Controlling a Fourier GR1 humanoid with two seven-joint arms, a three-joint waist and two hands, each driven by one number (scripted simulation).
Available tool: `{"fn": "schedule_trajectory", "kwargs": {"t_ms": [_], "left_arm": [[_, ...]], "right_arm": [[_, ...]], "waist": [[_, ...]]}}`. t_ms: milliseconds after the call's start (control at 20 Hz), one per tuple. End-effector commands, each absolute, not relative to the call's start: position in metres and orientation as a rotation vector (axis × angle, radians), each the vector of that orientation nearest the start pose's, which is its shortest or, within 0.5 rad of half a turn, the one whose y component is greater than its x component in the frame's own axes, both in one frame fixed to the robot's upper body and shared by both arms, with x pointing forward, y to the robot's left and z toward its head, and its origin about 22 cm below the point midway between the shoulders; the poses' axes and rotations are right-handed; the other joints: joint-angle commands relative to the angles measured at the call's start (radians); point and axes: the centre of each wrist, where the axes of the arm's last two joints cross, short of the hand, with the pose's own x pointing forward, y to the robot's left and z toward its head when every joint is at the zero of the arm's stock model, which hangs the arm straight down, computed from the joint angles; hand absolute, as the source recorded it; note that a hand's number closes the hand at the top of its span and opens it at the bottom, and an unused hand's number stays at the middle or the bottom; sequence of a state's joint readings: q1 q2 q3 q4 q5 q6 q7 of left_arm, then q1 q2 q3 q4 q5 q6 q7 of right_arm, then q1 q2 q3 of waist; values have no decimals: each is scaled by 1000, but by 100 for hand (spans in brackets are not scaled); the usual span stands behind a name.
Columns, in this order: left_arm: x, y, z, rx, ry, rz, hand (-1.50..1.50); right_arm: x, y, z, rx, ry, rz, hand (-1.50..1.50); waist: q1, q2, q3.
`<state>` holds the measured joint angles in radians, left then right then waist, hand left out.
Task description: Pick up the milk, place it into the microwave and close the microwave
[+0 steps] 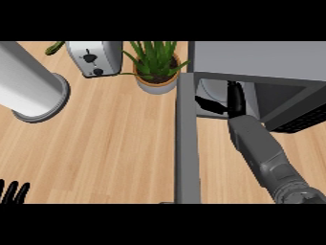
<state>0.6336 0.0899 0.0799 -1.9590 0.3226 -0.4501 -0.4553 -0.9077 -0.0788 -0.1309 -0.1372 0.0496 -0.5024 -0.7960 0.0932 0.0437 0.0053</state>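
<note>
Right hand (230, 98) reaching inside open microwave (264, 60), upper right; finger state impossible to tell, milk not visible. Left hand (5, 192) lower left, fingers straight, apart.

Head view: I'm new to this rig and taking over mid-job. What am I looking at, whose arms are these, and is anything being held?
This one picture looks steeply down from the robot's head onto a wooden counter. The grey forearm at right is the robot's right arm; its black right hand reaches into the open microwave, whose door swings out toward you. The milk cannot be made out, so I can't tell whether it is held. The left hand rests open at the lower left edge, fingers up. Also on the counter: a toaster, a potted plant and a tall white cylinder at the far left.
</note>
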Motion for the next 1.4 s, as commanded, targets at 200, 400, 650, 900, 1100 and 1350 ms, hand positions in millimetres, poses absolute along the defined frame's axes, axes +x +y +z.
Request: {"fn": "schedule_trajectory", "kwargs": {"t_ms": [200, 400, 650, 900, 1100, 1350], "left_arm": [[62, 309, 14, -219, -1893, 97, -150], [74, 293, 14, -206, -1879, 117, -150], [65, 306, 8, -214, -1839, 103, -150], [62, 286, 1, -252, -1804, 38, -150], [74, 291, 1, -236, -1778, 6, -150], [89, 267, 3, -315, -1760, -11, -150]], "right_arm": [[355, -192, -90, -308, -1826, 111, -150], [336, -190, -109, -244, -1856, 106, -150], [319, -198, -124, -148, -1861, 78, -150], [297, -209, -140, -36, -1827, 110, -150], [263, -236, -159, -93, -1814, 111, -150], [262, -270, -146, -116, -1848, 60, -150]], "waist": [[-28, -23, -2], [-57, -31, -3], [-71, -38, -4], [-89, -45, -5], [-97, -46, -6], [-103, -48, -6]]}}
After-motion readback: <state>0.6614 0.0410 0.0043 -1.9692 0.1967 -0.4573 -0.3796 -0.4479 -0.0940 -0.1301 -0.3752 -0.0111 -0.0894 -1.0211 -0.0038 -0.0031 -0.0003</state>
